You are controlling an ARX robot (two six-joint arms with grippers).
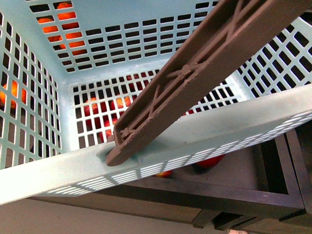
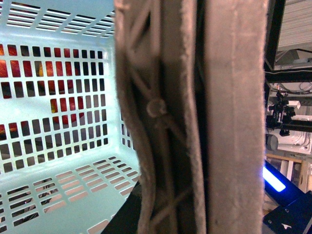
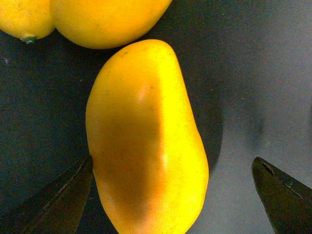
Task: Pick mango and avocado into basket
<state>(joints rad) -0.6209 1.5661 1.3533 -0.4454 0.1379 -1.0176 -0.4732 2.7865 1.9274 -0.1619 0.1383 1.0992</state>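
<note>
Smooth glossy mango [image 3: 146, 141], matt plastic basket [image 1: 238, 128], rough brown handle [image 1: 210, 57]

The right gripper [image 3: 175, 195] is spread wide, its two dark, pointed jaws well apart with the mango [image 3: 146, 141] between them. One jaw sits just beside the mango and the other stands clear of it. The left gripper cannot be made out.

Brown handle [image 2: 234, 117] close up, turquoise basket [image 2: 58, 163] behind, red fruit [image 2: 63, 105] through slots
</note>
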